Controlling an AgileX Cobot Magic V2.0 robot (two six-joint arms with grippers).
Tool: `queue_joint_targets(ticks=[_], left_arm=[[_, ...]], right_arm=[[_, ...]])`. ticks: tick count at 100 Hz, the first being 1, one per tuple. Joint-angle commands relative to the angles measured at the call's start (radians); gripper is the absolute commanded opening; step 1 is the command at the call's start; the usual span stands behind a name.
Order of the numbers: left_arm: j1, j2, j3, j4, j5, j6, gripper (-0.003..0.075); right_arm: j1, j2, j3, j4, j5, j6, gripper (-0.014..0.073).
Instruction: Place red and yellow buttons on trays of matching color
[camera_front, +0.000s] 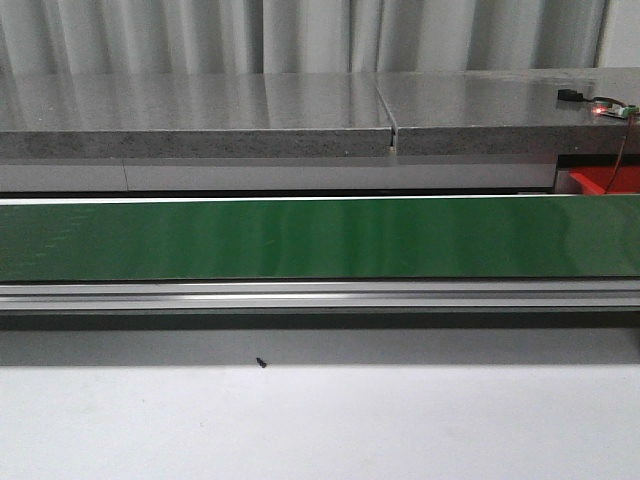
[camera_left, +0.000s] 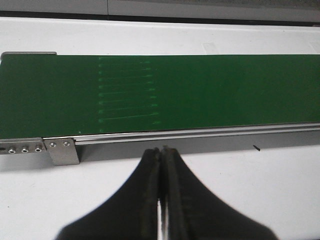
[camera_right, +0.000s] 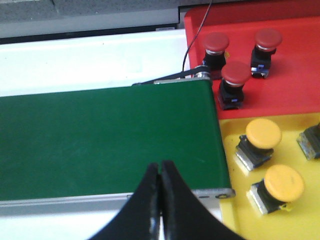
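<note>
We see three red buttons (camera_right: 235, 72) with domed caps on the red tray (camera_right: 295, 80), at twelve o'clock from the yellow buttons (camera_right: 264, 133) on the yellow tray (camera_right: 240, 220). Both our left gripper (camera_left: 161, 150) and right gripper (camera_right: 160, 165) are pressed together, empty.

We see conveyor belt (camera_front: 300, 238) running left-right across table (camera_front: 320, 430). Two trays sit just past its right end, far tray (camera_right: 295, 75) holding three buttons (camera_right: 235, 80), near tray (camera_right: 240, 150) holding others (camera_right: 282, 185).
</note>
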Motion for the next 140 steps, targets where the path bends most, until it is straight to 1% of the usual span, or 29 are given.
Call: queue_joint_targets(ticks=[1, 13, 29, 40, 55, 85, 99, 114, 124, 140], left_arm=[[-0.006, 0.007, -0.026, -0.010, -0.071, -0.005, -0.0019], [-0.006, 0.007, -0.026, -0.010, -0.071, -0.005, -0.0019], [-0.006, 0.007, -0.026, -0.010, -0.071, -0.005, -0.0019], [-0.006, 0.007, -0.026, -0.010, -0.071, -0.005, -0.0019], [-0.006, 0.007, -0.026, -0.010, -0.071, -0.005, -0.0019], [-0.006, 0.014, -0.032, 0.006, -0.102, -0.012, -0.0019], [-0.006, 0.066, -0.070, 0.045, -0.100, -0.075, -0.0019], [0.005, 0.156, -0.125, 0.157, -0.100, -0.162, -0.0019], [0.041, 0.225, -0.165, 0.180, -0.098, -0.166, -0.0018], [0.133, 0.349, -0.234, 0.180, -0.106, -0.166, -0.0018]], right_arm=[[0.001, -0.039, -0.023, 0.012, 0.006, -0.010, -0.0067], [0.001, -0.079, -0.021, 0.012, 0.063, -0.010, -0.0067], [0.001, -0.140, 0.019, 0.013, 0.093, -0.010, -0.0067], [0.001, -0.184, 0.058, 0.019, 0.097, -0.010, -0.0067], [0.001, -0.232, 0.072, 0.023, 0.100, -0.010, -0.0067], [0.001, -0.240, 0.072, 0.024, 0.100, -0.010, -0.0067], [0.001, -0.240, 0.072, 0.026, 0.100, -0.010, -0.0067], [0.001, -0.240, 0.072, 0.026, 0.100, -0.010, -0.0067], [0.001, -0.240, 0.072, 0.026, 0.100, -0.010, -0.0067], [0.001, -0.240, 0.072, 0.026, 0.100, -0.010, -0.0067]])
